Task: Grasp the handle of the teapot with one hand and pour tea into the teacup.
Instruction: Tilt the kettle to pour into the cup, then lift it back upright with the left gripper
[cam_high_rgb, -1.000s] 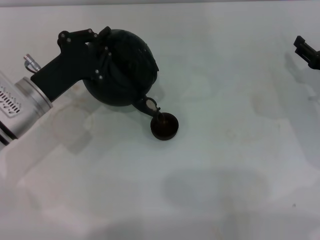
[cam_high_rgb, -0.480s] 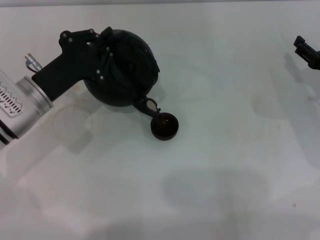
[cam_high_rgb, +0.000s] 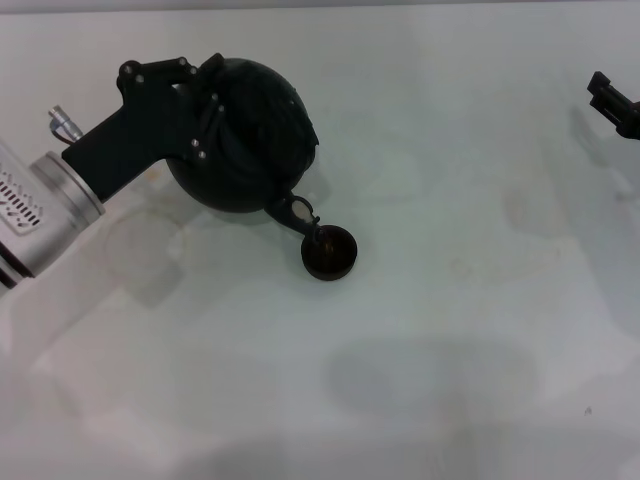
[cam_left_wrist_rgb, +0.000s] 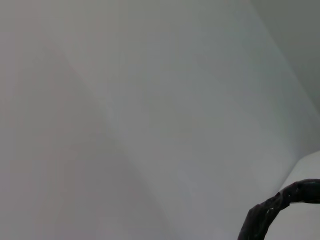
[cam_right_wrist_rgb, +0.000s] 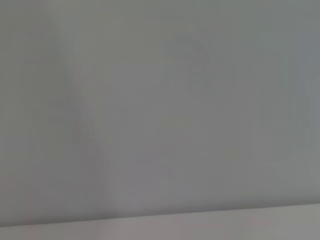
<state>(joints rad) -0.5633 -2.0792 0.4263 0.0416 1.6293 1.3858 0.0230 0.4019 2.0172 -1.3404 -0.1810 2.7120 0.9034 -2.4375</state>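
Note:
In the head view the black teapot (cam_high_rgb: 262, 135) hangs tilted at the back left of the table. Its short spout (cam_high_rgb: 296, 211) points down to the rim of the tiny dark teacup (cam_high_rgb: 331, 254), which stands on the table just in front of it. My left gripper (cam_high_rgb: 207, 108) comes in from the left and is shut on the handle at the top of the pot; the fingers hide most of the handle. A dark arched strap (cam_left_wrist_rgb: 274, 210) shows in a corner of the left wrist view. My right gripper (cam_high_rgb: 612, 102) is parked at the far right edge.
The white table (cam_high_rgb: 420, 330) carries only the teacup and faint shadows. The right wrist view shows only a plain pale surface.

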